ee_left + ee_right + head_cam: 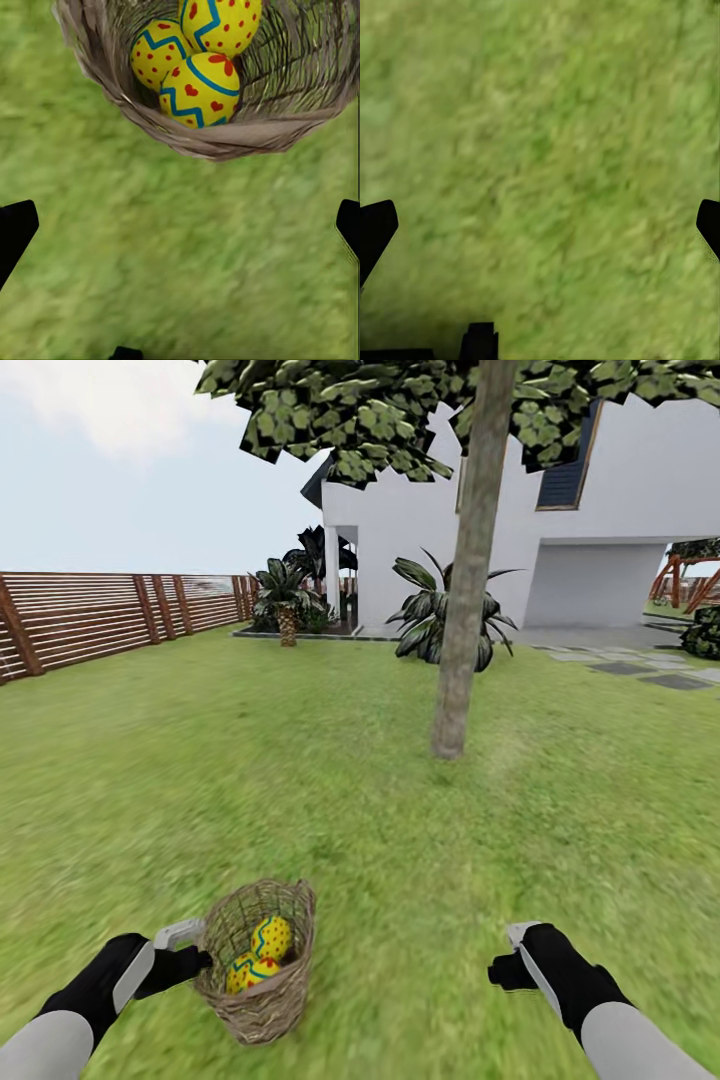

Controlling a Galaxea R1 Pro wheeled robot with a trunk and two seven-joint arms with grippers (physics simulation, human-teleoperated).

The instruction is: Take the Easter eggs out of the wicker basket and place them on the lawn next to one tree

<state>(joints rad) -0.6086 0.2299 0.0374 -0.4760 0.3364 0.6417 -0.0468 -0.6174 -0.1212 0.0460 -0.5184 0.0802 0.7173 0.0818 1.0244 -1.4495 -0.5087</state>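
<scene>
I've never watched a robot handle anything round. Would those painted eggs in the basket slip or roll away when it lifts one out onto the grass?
Probably a bit of both. The Easter eggs look smooth and rounded, so the left gripper might squeeze one out sideways. Set on the lawn, an egg would likely wobble rather than roll far, since the grass looks flat. In the wicker basket they lie packed together, so lifting one may shift the others.

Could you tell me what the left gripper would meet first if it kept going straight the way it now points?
Probably the wicker basket: the left gripper sits at its side, fingers spread. In the wrist view grass lies straight ahead with the basket beyond, so depth is unclear.
</scene>
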